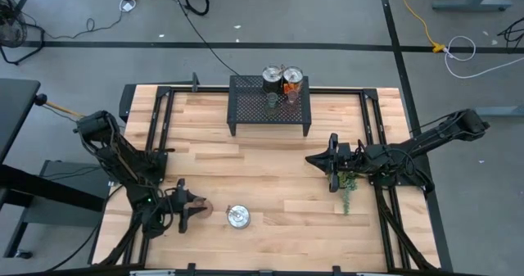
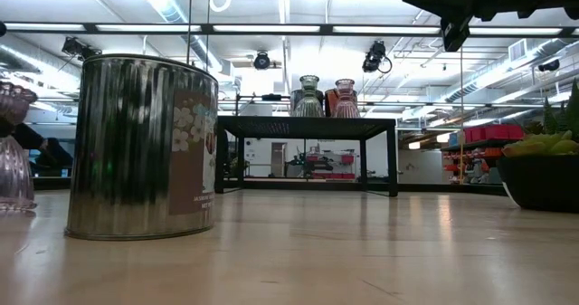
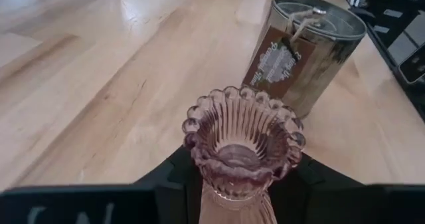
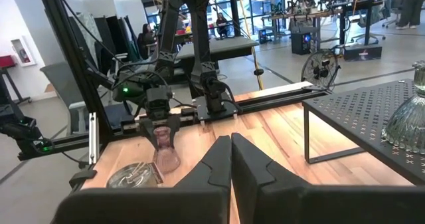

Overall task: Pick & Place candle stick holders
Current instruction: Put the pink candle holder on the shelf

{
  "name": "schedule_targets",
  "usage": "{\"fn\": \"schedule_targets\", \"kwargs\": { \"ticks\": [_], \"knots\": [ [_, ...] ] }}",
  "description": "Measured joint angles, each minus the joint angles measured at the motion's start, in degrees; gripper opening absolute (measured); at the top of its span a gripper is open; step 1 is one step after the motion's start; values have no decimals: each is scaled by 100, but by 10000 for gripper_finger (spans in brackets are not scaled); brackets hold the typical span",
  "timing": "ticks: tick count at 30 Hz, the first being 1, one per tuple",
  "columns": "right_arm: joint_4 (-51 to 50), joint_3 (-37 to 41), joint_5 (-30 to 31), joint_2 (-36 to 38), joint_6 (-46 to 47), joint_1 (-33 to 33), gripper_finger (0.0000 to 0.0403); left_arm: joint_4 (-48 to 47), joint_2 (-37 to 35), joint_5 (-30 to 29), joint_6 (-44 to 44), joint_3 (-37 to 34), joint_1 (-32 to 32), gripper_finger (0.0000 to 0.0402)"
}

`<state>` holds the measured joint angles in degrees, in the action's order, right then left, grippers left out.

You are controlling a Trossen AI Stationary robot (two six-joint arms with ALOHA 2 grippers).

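Observation:
A pinkish-brown ribbed candle stick holder (image 3: 242,144) with a scalloped rim stands upright between the fingers of my left gripper (image 1: 196,208) at the table's near left. It also shows in the right wrist view (image 4: 165,151). A pale green holder (image 1: 272,101) and a second pinkish-brown holder (image 1: 291,97) stand on the black mesh stand (image 1: 246,104) at the far middle. My right gripper (image 1: 330,163) is shut and empty, hovering at mid right, above the table. My left gripper pinches the holder's narrow neck (image 3: 212,201), just below the scalloped rim, between its two fingers (image 3: 166,177). The fingers come level from the table's left side. The holder stays upright, mouth up. I cannot tell whether its base rests on the table.
A silvery tin with a label (image 1: 238,217) stands just right of the held holder. Two more tins (image 1: 272,78) sit at the back of the mesh stand. A green potted plant (image 1: 350,186) lies by my right arm. Bare wood lies between stand and tin.

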<state>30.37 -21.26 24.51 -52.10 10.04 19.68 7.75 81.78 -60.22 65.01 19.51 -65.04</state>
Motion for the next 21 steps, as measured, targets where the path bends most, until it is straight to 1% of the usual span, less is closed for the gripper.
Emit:
{"fn": "schedule_targets", "kwargs": {
  "ticks": [6, 15, 18, 21],
  "knots": [
    [-13, 0, -2, 0, 0, 0, 8, -13, 9, -208, -162, -13, -4, 127],
    [-15, 0, -2, 0, 0, 2, 8, 60, -23, -1219, -452, -13, 31, 127],
    [-15, 0, 0, 0, 0, 2, 8, 57, -207, -1220, -422, -13, 263, 127],
    [-15, 0, 0, 0, 0, 0, 8, 51, -575, -842, -761, -13, 705, 127]
  ]
}}
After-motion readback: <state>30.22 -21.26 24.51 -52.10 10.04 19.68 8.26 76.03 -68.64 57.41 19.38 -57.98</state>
